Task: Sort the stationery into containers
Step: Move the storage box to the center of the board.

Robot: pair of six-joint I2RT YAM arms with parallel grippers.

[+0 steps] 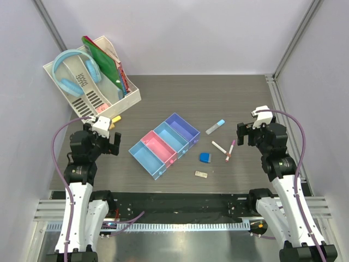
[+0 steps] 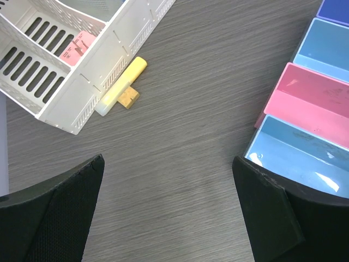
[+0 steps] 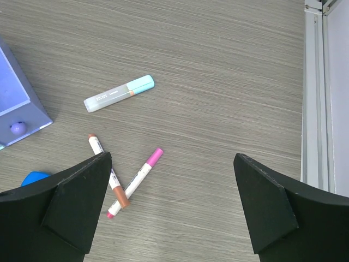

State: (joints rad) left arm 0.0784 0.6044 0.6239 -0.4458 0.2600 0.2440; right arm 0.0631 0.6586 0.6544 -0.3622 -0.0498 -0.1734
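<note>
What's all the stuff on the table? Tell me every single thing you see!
bins: four joined, light blue, pink, light blue, purple, middle of the table
rack: one, white, back left corner
headphones: one pair, blue, on the rack
folders: two, green and red, standing in the rack
marker: one, yellow, against the rack
block: one, tan, touching the marker
tube: one, light blue and white, right of the purple bin
pens: two, white, pink and brown caps, right of the bins
eraser: one, blue, beside the pens
flat piece: one, tan, in front of the eraser
left gripper: black, open, empty
right gripper: black, open, empty
</note>
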